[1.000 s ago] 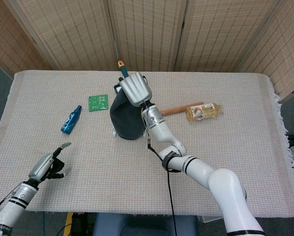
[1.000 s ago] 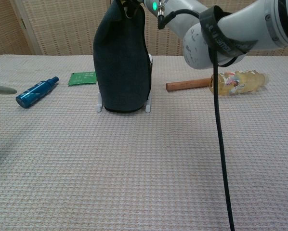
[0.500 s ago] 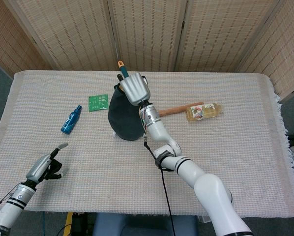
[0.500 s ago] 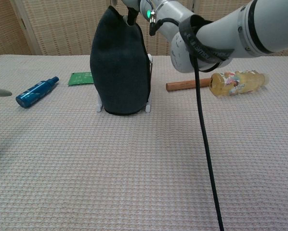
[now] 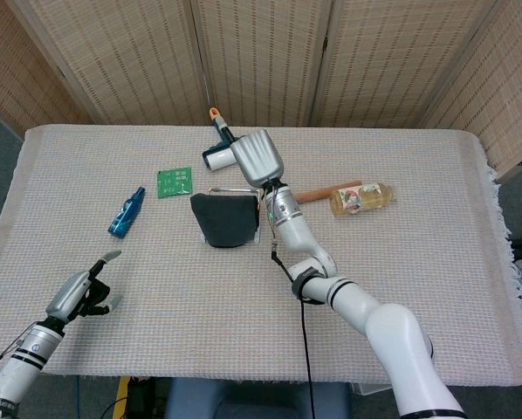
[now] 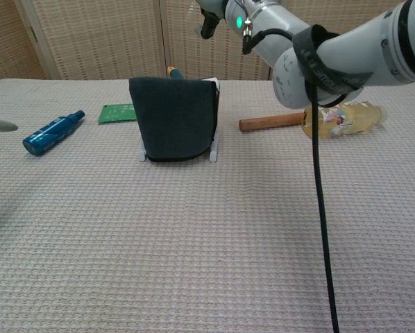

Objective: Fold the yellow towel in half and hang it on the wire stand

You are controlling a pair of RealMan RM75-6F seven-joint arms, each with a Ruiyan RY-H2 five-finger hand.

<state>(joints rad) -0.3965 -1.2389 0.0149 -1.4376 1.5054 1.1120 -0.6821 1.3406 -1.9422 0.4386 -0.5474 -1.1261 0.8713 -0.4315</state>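
A: Count on the desk (image 5: 436, 288)?

B: One dark towel (image 5: 225, 219), draped over one wire stand (image 6: 214, 147). One blue bottle (image 5: 126, 212), one green card (image 5: 175, 182), one wooden-handled tool (image 6: 271, 123), one juice bottle (image 5: 359, 198), one teal tool (image 5: 218, 141) with an orange tip.

A: Robot hands?

B: Right robot hand (image 5: 256, 157) above the stand, fingers hidden; cannot tell. Left robot hand (image 5: 79, 294) near the front edge, fingers apart, empty.

A: Change?

B: Towel hung tall, bunched under the right hand; now it sits low on the stand, hand off to the right.
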